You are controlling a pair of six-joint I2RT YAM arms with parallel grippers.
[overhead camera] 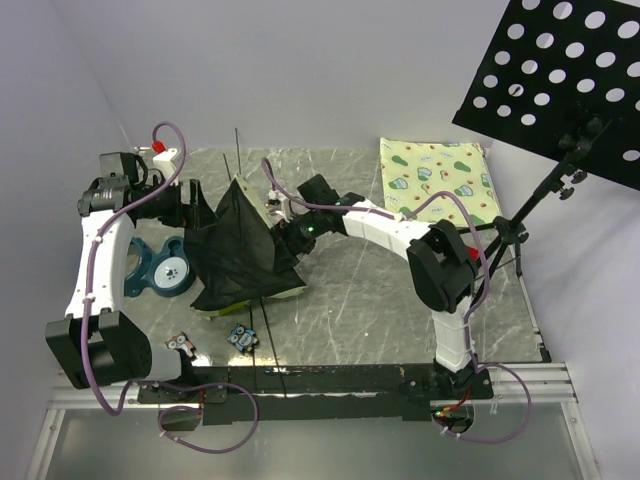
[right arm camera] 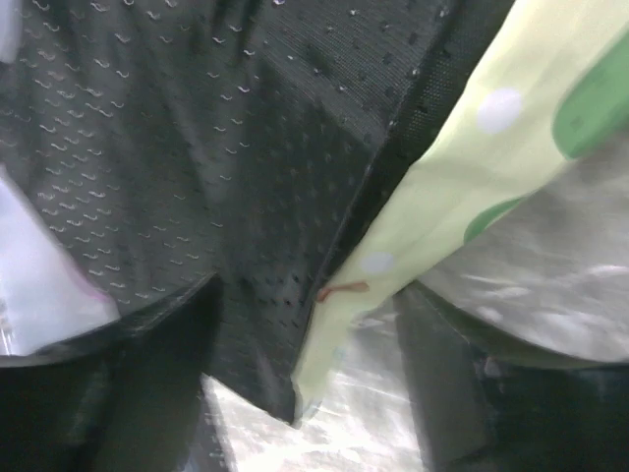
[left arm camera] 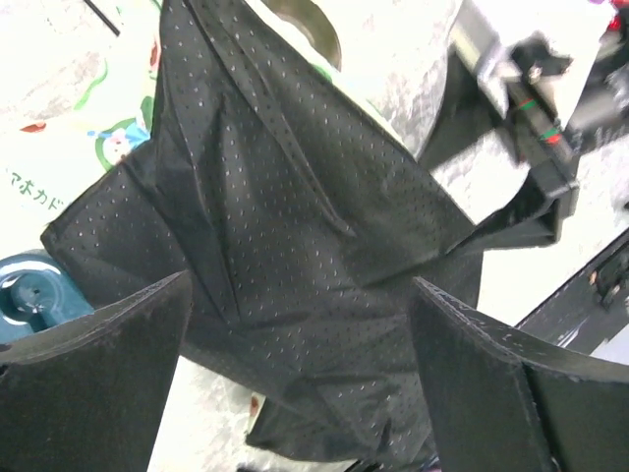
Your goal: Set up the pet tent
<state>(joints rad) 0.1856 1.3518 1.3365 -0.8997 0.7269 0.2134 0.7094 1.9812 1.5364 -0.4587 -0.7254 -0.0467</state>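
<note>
Left hand: my left hand (overhead camera: 188, 208) is at the tent's left side, over the far left part of the table (overhead camera: 380, 300). It is wide open. In the wrist view its fingers (left arm camera: 98, 374) stand well apart, with nothing pinched and the black sheet spread out beyond them.
Teal bowl holder: a teal pet bowl holder with a white disc in one of its rings lies flat on the table, on the near side of my left hand and just beside the tent's left corner.
Toys: two small toys sit by the near edge, one (overhead camera: 180, 345) to the left and one (overhead camera: 242, 338) in front of the tent, apart from each other.
Tent: the tent (overhead camera: 240, 250) sits left of the table's middle, between my two hands. It is crumpled, not yet a dome. The black sheet rises to a peak on the far side and fans down toward the near edge, with a lime strip along its near right hem.
Pole: a thin pole (overhead camera: 237, 155) sticks up from the peak.
Right hand: my right hand (overhead camera: 283, 232) is at the tent's right side, open. The seam where the black sheet meets the lime panel (right arm camera: 462, 187) runs through the gap between the fingers, and neither finger clamps it.
Mat: a printed mat (overhead camera: 438, 180) lies flat at the far right corner, well apart from the tent.
Stand: a black perforated stand (overhead camera: 560, 70) hangs over the right edge.
</note>
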